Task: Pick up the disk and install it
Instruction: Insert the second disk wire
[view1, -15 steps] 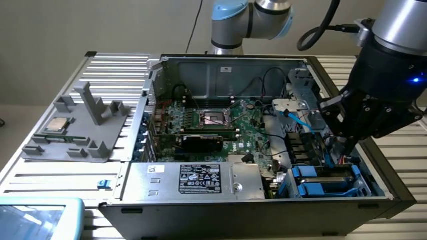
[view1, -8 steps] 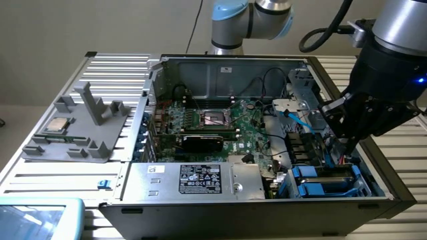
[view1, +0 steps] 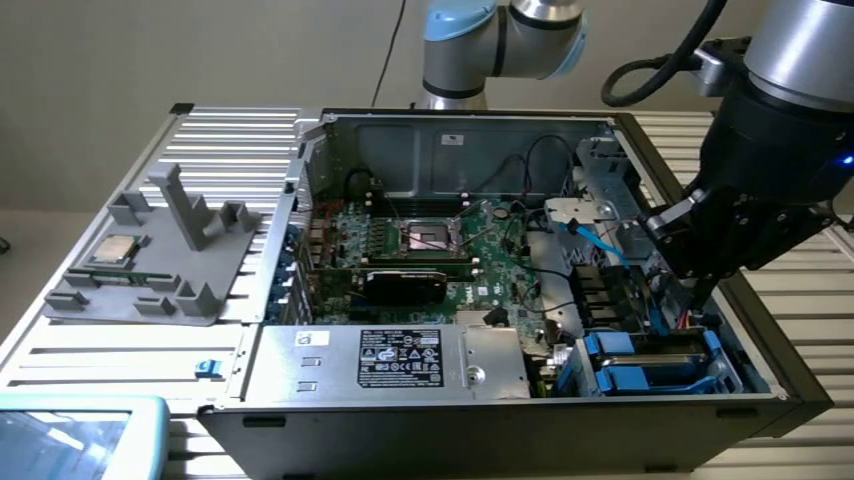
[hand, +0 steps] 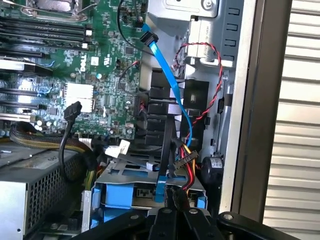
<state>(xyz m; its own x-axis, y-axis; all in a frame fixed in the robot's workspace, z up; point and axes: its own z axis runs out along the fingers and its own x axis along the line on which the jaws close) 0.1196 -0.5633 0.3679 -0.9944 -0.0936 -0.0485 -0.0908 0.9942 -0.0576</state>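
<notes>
The disk sits in the drive cage at the front corner of the open computer case, on the exterior view's right. Its blue carrier frame (view1: 638, 375) (hand: 142, 194) shows there under a grey metal top. My gripper (view1: 697, 292) (hand: 172, 224) hangs just above that cage, inside the case beside its side wall. The black fingers are pressed together with nothing between them.
A blue data cable (hand: 169, 75) and a red-yellow power lead (hand: 187, 161) run down close to the fingers. The grey power-supply box (view1: 387, 360) lies beside the cage, with the motherboard (view1: 427, 250) behind it. A grey fixture holding a processor chip (view1: 114, 250) stands outside on the slatted table.
</notes>
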